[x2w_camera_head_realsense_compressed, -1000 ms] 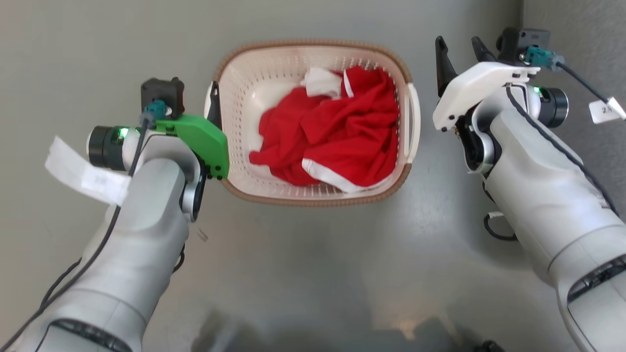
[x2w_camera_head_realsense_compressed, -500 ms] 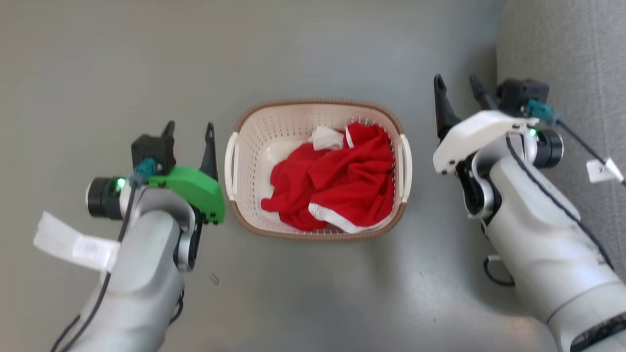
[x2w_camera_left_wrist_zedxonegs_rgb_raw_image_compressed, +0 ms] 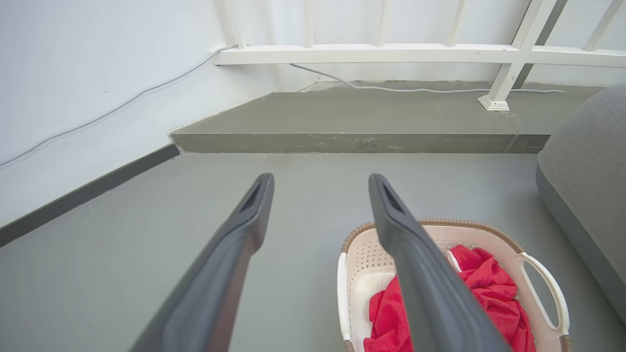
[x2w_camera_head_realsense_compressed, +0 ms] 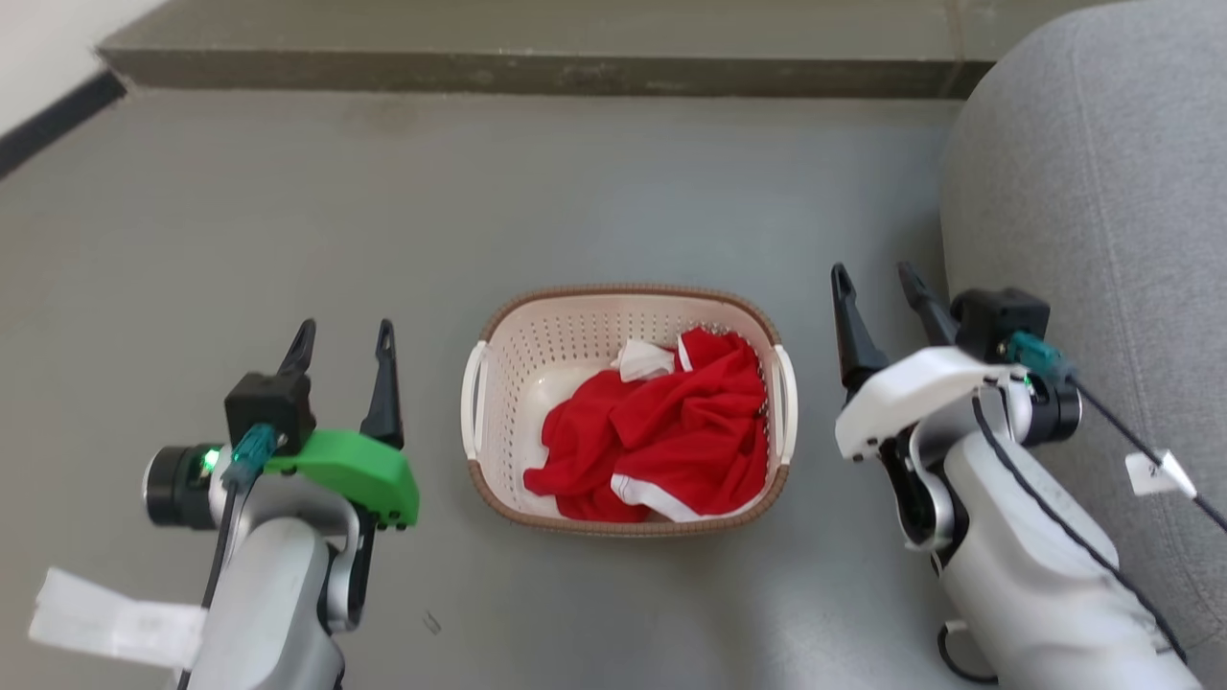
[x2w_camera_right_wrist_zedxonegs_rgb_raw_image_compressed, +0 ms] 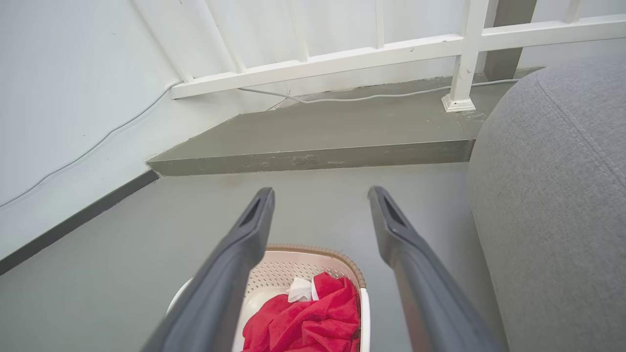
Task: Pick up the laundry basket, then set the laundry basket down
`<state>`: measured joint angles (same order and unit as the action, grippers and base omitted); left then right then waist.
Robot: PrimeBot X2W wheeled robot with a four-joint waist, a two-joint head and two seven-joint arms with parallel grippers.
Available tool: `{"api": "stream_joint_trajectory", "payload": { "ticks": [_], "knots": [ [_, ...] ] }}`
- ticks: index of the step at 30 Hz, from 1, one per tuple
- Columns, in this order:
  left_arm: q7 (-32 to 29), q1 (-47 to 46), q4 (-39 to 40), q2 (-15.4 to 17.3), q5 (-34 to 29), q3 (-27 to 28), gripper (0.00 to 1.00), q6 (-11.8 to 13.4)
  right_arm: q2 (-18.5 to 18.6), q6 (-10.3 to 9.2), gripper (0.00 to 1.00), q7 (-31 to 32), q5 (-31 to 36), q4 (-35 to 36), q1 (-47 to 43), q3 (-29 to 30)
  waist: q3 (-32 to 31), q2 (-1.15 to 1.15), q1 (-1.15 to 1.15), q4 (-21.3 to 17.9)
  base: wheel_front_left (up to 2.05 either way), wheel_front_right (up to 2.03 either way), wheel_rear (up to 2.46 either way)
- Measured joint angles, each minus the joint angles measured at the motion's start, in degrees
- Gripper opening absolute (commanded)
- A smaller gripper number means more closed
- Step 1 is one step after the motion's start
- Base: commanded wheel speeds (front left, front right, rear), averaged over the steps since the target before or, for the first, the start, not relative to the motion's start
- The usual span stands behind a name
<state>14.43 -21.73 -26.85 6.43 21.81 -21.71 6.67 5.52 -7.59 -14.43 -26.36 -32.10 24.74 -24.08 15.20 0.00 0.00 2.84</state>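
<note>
The laundry basket (x2w_camera_head_realsense_compressed: 537,355), cream-white and perforated with a brown woven-look rim and white side handles, stands on the grey floor between my arms. A red-and-white garment (x2w_camera_head_realsense_compressed: 671,431) lies crumpled inside. My left gripper (x2w_camera_head_realsense_compressed: 345,337) is open to the basket's left, clear of the handle. To the basket's right my right gripper (x2w_camera_head_realsense_compressed: 872,280) is open too, apart from it. The left wrist view has the basket (x2w_camera_left_wrist_zedxonegs_rgb_raw_image_compressed: 494,239) at the lower right past the open left gripper (x2w_camera_left_wrist_zedxonegs_rgb_raw_image_compressed: 320,182). In the right wrist view the basket (x2w_camera_right_wrist_zedxonegs_rgb_raw_image_compressed: 313,254) lies low between the fingers of the open right gripper (x2w_camera_right_wrist_zedxonegs_rgb_raw_image_compressed: 320,194).
A grey upholstered seat (x2w_camera_head_realsense_compressed: 1102,220) bulges close beside my right arm. A low concrete step (x2w_camera_head_realsense_compressed: 537,67) runs across the far side, with a white railing (x2w_camera_left_wrist_zedxonegs_rgb_raw_image_compressed: 391,51) and a cable above it. A white wall with a dark skirting (x2w_camera_head_realsense_compressed: 48,120) lies to the left.
The head camera has risen, so the basket looks smaller and lower in the picture. Both grippers have come away from the basket's handles and stand higher and wider apart.
</note>
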Motion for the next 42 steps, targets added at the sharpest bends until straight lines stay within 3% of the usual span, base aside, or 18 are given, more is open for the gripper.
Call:
{"api": "stream_joint_trajectory", "payload": {
  "ticks": [12,22,42],
  "knots": [
    [-0.01,9.78,7.32,-0.05,-4.49,6.84,1.00,0.05,-0.58,0.00,1.00,0.00,3.58,6.77,-9.05,3.45,-4.21,0.00,0.00,-0.46,0.00,0.00,0.00],
    [-0.01,16.49,11.01,-0.26,-6.57,8.66,1.00,0.16,-1.76,0.00,1.00,0.00,5.33,10.17,-16.06,5.35,-7.08,0.00,0.00,-0.57,0.00,0.00,0.00],
    [-0.01,22.18,17.56,-1.56,-9.54,9.10,1.00,0.16,-2.11,0.00,1.00,0.00,7.84,15.13,-21.12,6.87,-9.89,0.00,0.00,-0.66,0.00,0.00,0.00]
  ]
}}
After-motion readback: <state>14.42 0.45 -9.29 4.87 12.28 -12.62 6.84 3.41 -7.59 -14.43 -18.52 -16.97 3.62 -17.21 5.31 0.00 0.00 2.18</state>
